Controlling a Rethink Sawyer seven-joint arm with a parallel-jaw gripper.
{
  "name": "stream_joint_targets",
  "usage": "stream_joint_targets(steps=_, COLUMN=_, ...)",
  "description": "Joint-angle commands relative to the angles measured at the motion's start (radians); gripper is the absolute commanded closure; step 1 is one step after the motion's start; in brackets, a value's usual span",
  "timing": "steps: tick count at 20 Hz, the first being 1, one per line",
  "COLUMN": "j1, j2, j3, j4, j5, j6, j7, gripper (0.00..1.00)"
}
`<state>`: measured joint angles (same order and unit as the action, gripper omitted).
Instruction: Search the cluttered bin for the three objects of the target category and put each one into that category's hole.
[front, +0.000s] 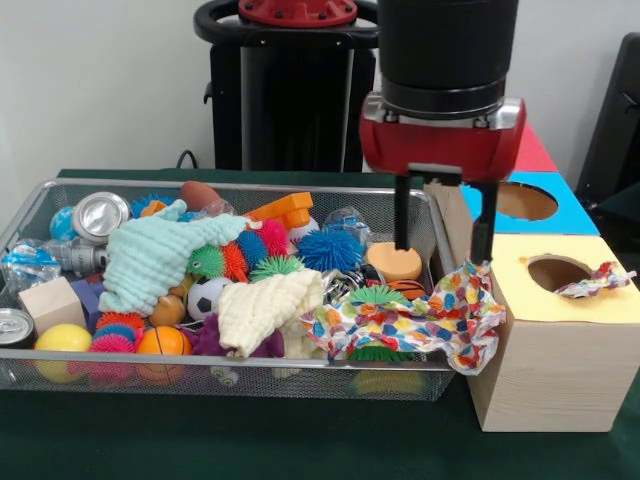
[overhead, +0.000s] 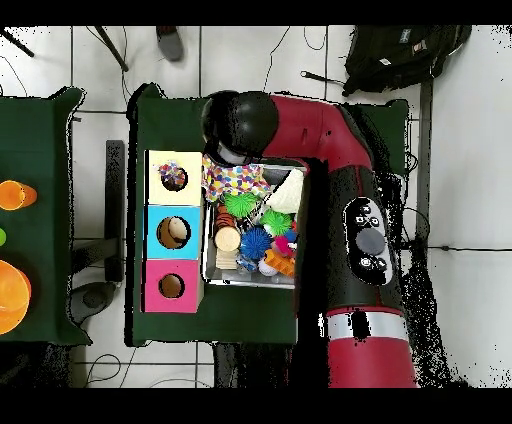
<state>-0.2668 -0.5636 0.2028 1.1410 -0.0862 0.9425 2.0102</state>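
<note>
The wire-mesh bin (front: 30, 215) is full of toys. One polka-dot cloth (front: 420, 315) lies spread at its right end, draped over the rim against the yellow-topped box (front: 560, 350). My gripper (front: 441, 238) hangs just above that cloth, open and empty, with its right finger (front: 482, 225) close to the cloth's raised corner. A second polka-dot cloth (front: 597, 281) sticks out of the yellow box's hole (front: 555, 272). I see no third one. In the overhead view the cloth (overhead: 235, 180) lies beside the yellow box (overhead: 173, 160), and my wrist hides the gripper.
A mint-green cloth (front: 160, 255) and a cream cloth (front: 265, 305) lie on spiky balls, cans and a soccer ball in the bin. The blue-topped box (front: 570, 215) and the red-topped box (front: 535, 150) stand behind the yellow one.
</note>
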Motion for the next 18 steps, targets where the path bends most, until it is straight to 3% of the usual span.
stream_joint_targets(steps=1, j1=-0.035, j2=0.064, j3=0.046, j4=-0.012, j5=-0.060, j6=0.053, j7=-0.127, gripper=0.00)
stream_joint_targets(steps=5, j1=-0.027, j2=0.070, j3=0.039, j4=-0.016, j5=-0.074, j6=0.040, j7=-0.108, gripper=0.00)
stream_joint_targets(steps=12, j1=-0.035, j2=0.059, j3=0.041, j4=0.043, j5=-0.075, j6=-0.013, j7=-0.094, gripper=0.00)
stream_joint_targets(steps=17, j1=-0.036, j2=0.067, j3=0.048, j4=0.018, j5=-0.072, j6=0.006, j7=-0.102, gripper=0.00)
stream_joint_targets(steps=18, j1=-0.036, j2=0.052, j3=0.047, j4=0.049, j5=-0.071, j6=-0.012, j7=-0.096, gripper=0.00)
